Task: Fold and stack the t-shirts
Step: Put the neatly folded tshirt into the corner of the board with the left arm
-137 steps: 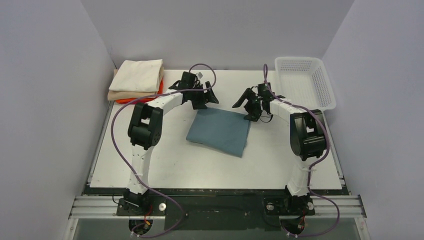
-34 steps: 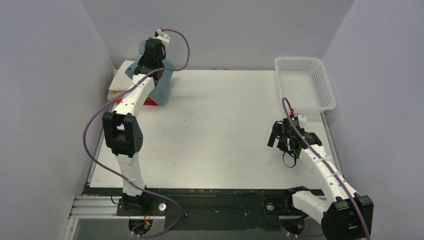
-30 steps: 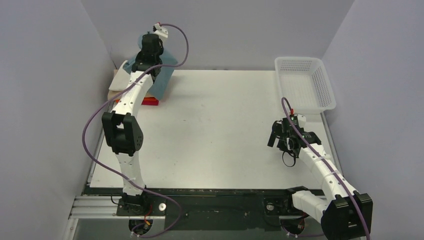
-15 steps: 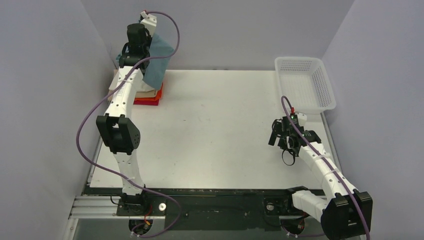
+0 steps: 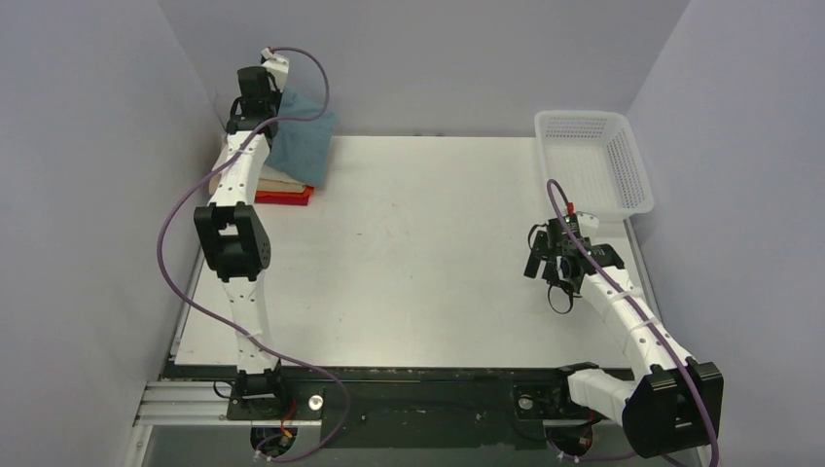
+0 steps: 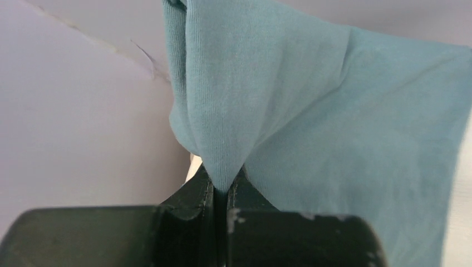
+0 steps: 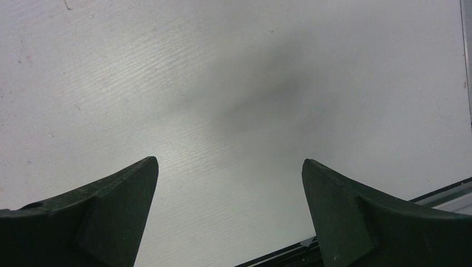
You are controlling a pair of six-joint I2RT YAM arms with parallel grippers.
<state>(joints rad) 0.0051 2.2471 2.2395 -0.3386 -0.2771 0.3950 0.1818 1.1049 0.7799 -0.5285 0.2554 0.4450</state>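
White table (image 5: 438,243), pale lilac walls (image 5: 97,195), a basket (image 5: 584,161) at the far right corner. The left claw (image 6: 221,192), pinched shut on the teal shirt (image 6: 334,139), holds it draped in soft folds over the far-left stack (image 5: 282,195); the right claw (image 7: 228,162) gapes empty above the table.

White perforated basket (image 5: 593,161) at table's (image 5: 418,263) far-right corner

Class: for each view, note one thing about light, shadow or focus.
Top view: even soft light, sharp throughout. Left wrist: the shirt shows crisp knit, the left gripper is nearly black. Right wrist: a soft grey shadow on the table, the right gripper dark.
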